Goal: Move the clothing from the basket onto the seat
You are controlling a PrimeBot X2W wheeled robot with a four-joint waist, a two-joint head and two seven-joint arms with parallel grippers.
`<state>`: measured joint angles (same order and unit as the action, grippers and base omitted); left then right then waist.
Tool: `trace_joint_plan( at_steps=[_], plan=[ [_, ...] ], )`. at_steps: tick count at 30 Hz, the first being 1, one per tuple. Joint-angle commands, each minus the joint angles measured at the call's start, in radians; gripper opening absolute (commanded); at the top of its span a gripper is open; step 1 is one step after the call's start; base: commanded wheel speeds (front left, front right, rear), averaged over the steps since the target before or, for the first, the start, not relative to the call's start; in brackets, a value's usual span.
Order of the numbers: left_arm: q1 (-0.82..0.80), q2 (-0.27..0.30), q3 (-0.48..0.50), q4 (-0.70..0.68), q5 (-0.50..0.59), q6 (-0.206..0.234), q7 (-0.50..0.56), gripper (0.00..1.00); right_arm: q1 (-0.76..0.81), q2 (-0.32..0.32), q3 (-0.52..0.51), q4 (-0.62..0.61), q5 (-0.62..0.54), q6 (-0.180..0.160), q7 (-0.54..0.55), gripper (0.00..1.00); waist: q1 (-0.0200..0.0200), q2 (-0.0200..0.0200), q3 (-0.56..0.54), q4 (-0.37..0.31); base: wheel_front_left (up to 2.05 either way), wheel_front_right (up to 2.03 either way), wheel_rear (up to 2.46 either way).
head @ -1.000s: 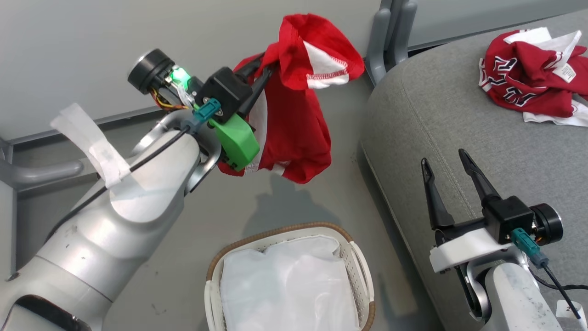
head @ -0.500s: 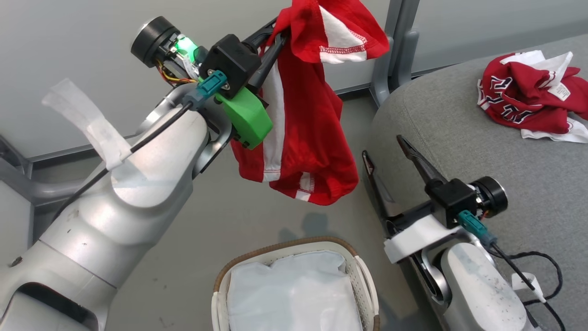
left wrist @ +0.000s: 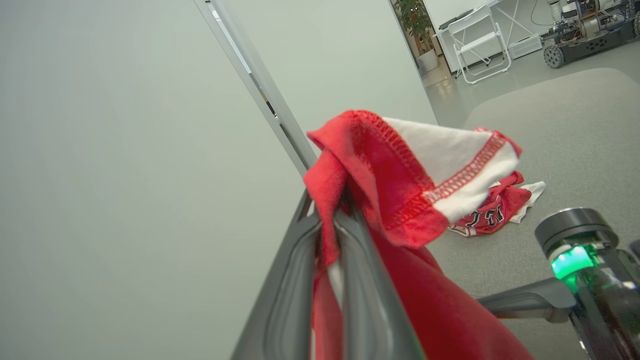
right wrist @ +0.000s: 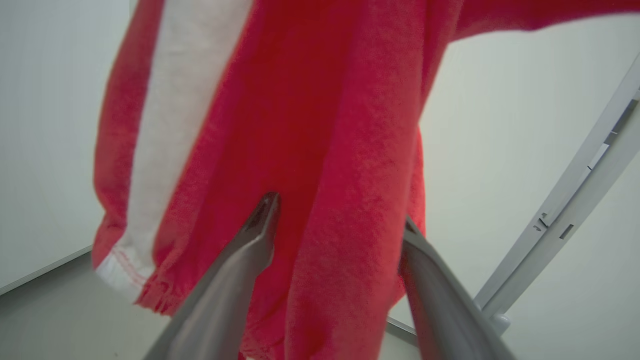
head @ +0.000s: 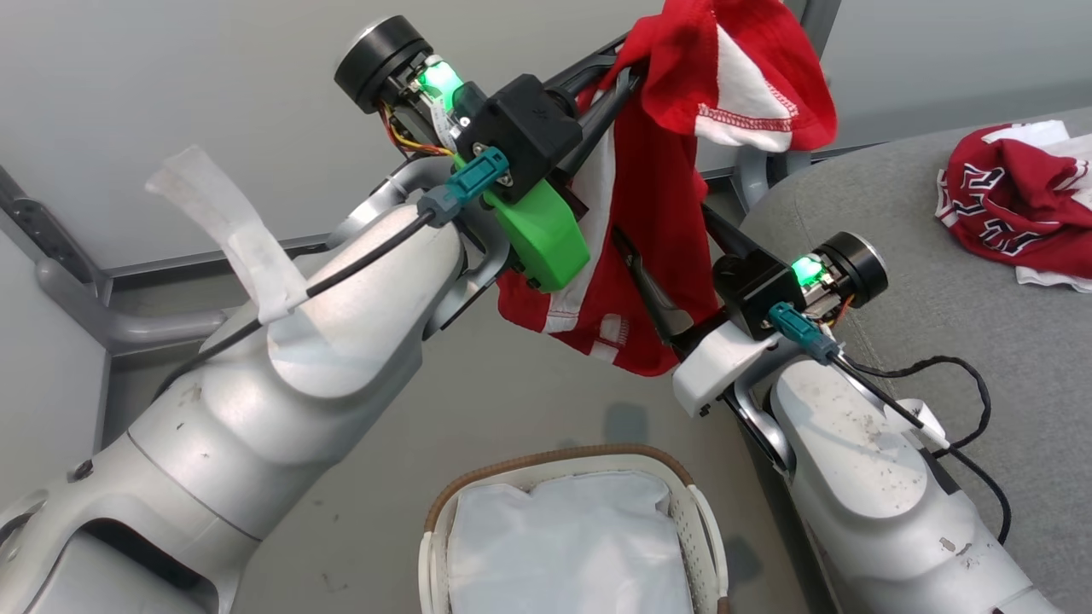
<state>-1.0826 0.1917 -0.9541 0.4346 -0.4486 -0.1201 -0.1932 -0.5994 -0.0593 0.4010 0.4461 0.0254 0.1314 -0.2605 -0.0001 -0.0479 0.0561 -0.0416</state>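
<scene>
The grey seat (head: 904, 213) is already carrying the jersey (head: 1015, 213). The basket (head: 554, 456) is standing on the floor just beside the seat. The striped red piece (head: 657, 196) is hanging in the air near the seat's edge, and it seems not yet over it. The left gripper (left wrist: 327, 225) is clamping its top fold, while the right gripper (right wrist: 339, 212) is standing wide apart around the lower cloth. The piece is looking light, soft and limp, so a bunched fold is probably giving the safest hold.

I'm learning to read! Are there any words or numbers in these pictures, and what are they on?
Nothing reads clearly.
Jersey on the seat: black letters with white edges, too crumpled to read.
White tag on the right arm's cable: too small to read.
</scene>
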Motion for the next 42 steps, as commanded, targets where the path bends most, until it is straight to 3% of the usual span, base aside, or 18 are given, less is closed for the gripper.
trace_joint_plan(
  at_steps=[1, 3, 5, 6, 7, 8, 11, 12, 14, 16, 21, 28, 34, 42],
  plan=[
    [-0.008, -0.007, -0.004, -0.009, -0.015, -0.001, 0.003, 0.00, -0.016, -0.005, 0.015, 0.022, 0.011, -0.001, -0.003, 1.00, 0.0001, 0.0000, -0.003, 0.015, 0.00, 0.00, 0.00],
    [0.000, -0.010, -0.009, -0.022, -0.018, -0.002, 0.002, 0.00, -0.037, -0.006, 0.039, 0.050, 0.027, -0.001, -0.003, 1.00, 0.0001, 0.0000, -0.005, 0.025, 0.00, 0.00, 0.00],
    [0.010, -0.009, -0.012, -0.032, -0.023, -0.001, 0.003, 0.00, -0.055, -0.007, 0.058, 0.068, 0.041, -0.001, -0.003, 0.44, 0.0001, 0.0000, -0.006, 0.032, 0.00, 0.00, 0.00],
    [0.016, -0.005, -0.013, -0.037, -0.026, -0.002, 0.004, 0.00, -0.062, -0.008, 0.065, 0.075, 0.050, -0.001, -0.003, 0.27, 0.0001, 0.0000, -0.006, 0.035, 0.00, 0.00, 0.00],
    [0.021, -0.002, -0.013, -0.040, -0.028, -0.001, 0.006, 0.00, -0.065, -0.009, 0.070, 0.077, 0.055, -0.001, -0.003, 0.20, 0.0001, 0.0000, -0.006, 0.037, 0.00, 0.00, 0.00],
    [0.027, 0.003, -0.013, -0.045, -0.032, 0.000, 0.006, 0.00, -0.067, -0.011, 0.076, 0.078, 0.061, -0.001, -0.003, 0.00, 0.0001, 0.0000, -0.006, 0.039, 0.00, 0.00, 0.00],
    [0.043, 0.017, -0.006, -0.055, -0.043, 0.009, 0.009, 0.00, -0.070, -0.014, 0.085, 0.064, 0.075, -0.001, -0.003, 0.00, 0.0001, 0.0000, -0.006, 0.043, 0.00, 0.00, 0.00],
    [0.053, 0.023, -0.003, -0.056, -0.049, 0.014, 0.007, 0.19, -0.069, -0.014, 0.086, 0.055, 0.078, -0.001, -0.003, 0.00, 0.0001, 0.0000, -0.005, 0.043, 0.00, 0.00, 0.00],
    [0.076, 0.037, 0.003, -0.050, -0.064, 0.021, 0.006, 0.44, -0.063, -0.017, 0.085, 0.043, 0.083, -0.001, -0.003, 0.00, 0.0001, 0.0000, -0.005, 0.043, 0.00, 0.00, 0.00],
    [0.103, 0.048, 0.012, -0.041, -0.084, 0.028, 0.002, 1.00, -0.054, -0.017, 0.082, 0.026, 0.085, -0.001, -0.003, 0.00, 0.0001, 0.0000, -0.005, 0.042, 0.00, 0.00, 0.00],
    [0.192, 0.072, 0.041, -0.001, -0.136, 0.050, -0.020, 1.00, -0.037, -0.021, 0.073, -0.008, 0.092, -0.001, -0.003, 0.00, 0.0001, 0.0000, -0.005, 0.035, 0.00, 0.00, 0.00],
    [0.354, 0.083, 0.048, 0.042, -0.165, 0.048, -0.065, 1.00, -0.010, -0.029, 0.042, -0.037, 0.084, -0.001, -0.003, 0.00, 0.0001, 0.0000, -0.005, 0.024, 0.00, 0.00, 0.00],
    [0.511, 0.058, 0.091, 0.030, -0.165, 0.060, -0.072, 1.00, 0.025, -0.039, 0.001, -0.054, 0.080, -0.001, -0.003, 0.00, 0.0001, 0.0000, 0.000, 0.016, 0.00, 0.00, 0.00],
    [0.662, 0.014, 0.184, -0.005, -0.086, 0.048, -0.072, 1.00, 0.088, -0.045, -0.060, -0.066, 0.069, -0.001, -0.003, 0.00, 0.0001, 0.0000, 0.009, 0.009, 0.00, 0.00, 0.00]
  ],
)
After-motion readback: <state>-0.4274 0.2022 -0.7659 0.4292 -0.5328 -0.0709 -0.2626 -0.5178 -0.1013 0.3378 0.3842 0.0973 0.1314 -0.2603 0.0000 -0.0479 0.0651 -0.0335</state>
